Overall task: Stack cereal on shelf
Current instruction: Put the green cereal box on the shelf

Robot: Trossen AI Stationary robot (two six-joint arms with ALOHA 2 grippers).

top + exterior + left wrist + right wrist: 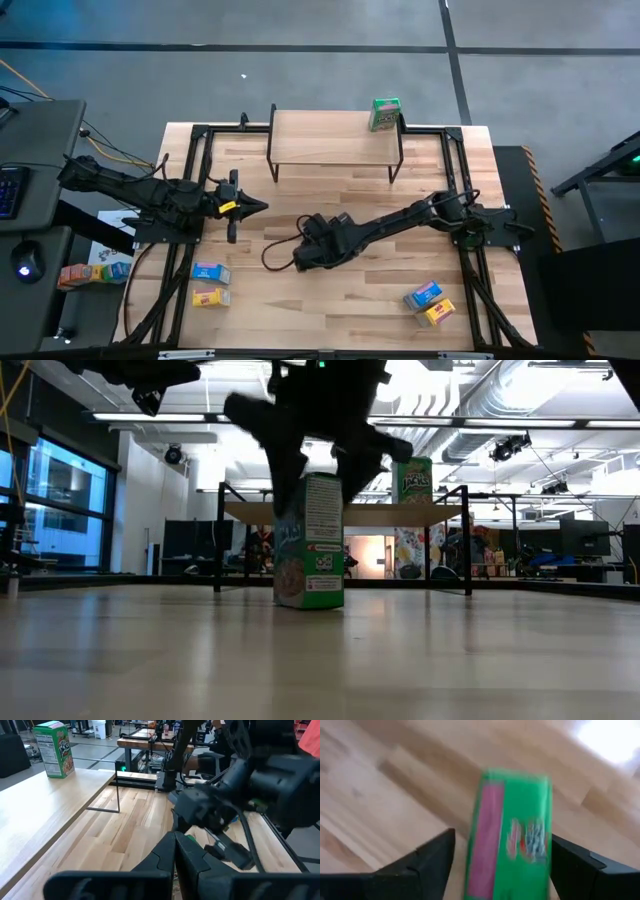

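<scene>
- High view: a wood-plank table (340,200) is seen from straight above. A small shelf (335,137) with a light wood top stands at the far edge, and one green cereal box (385,113) is set upright on its right end. The right gripper (305,252) is reached out over the middle of the table; the box beneath it is hidden by the arm. The left gripper (255,207) is held over the left side, its fingers drawn to a point. A blue box (208,272) and a yellow box (210,297) are laid near the front left; another blue box (423,296) and yellow box (439,313) are laid near the front right.
- Low view: a second green box (309,541) is stood upright on the tabletop, with the right gripper (318,460) spread on either side of its top. Whether the fingers touch it cannot be told.
- Left wrist view: the left gripper (175,851) is shown with fingers pressed together, holding nothing. The shelf box (54,749) is seen at the far end of the shelf.
- Right wrist view: the second green box (512,835) is framed between the spread fingers (432,857), with a gap at each side.
</scene>
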